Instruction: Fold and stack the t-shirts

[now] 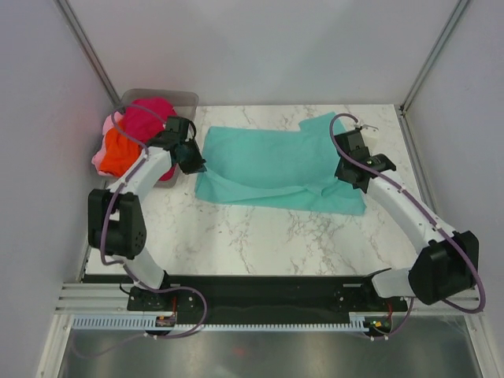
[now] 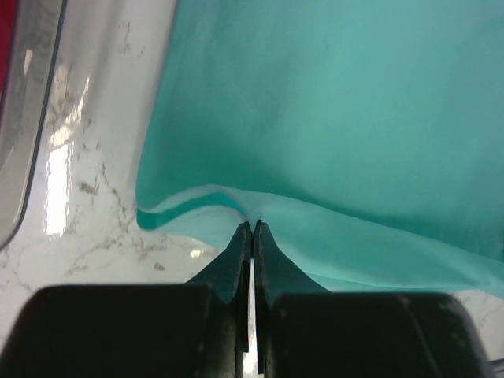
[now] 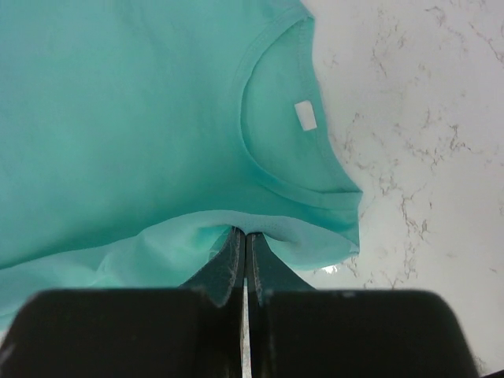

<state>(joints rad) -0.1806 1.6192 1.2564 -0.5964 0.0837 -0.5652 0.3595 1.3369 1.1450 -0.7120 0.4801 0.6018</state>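
Observation:
A teal t-shirt (image 1: 272, 161) lies spread across the far middle of the marble table. My left gripper (image 1: 194, 163) is shut on its left edge, which lifts into a small fold at the fingertips (image 2: 250, 228). My right gripper (image 1: 346, 175) is shut on the shirt's right side near the collar (image 3: 315, 185), the cloth bunched over its tips (image 3: 244, 234). A white label (image 3: 305, 116) shows inside the neckline. The magenta-red (image 1: 148, 118), orange (image 1: 118, 153) and light pink (image 1: 103, 142) t-shirts are heaped in a bin at the far left.
The clear plastic bin (image 1: 186, 98) stands at the table's far left corner, right behind my left gripper; its wall shows in the left wrist view (image 2: 27, 118). Grey walls enclose the table on three sides. Bare marble (image 1: 276, 240) lies between the shirt and the arm bases.

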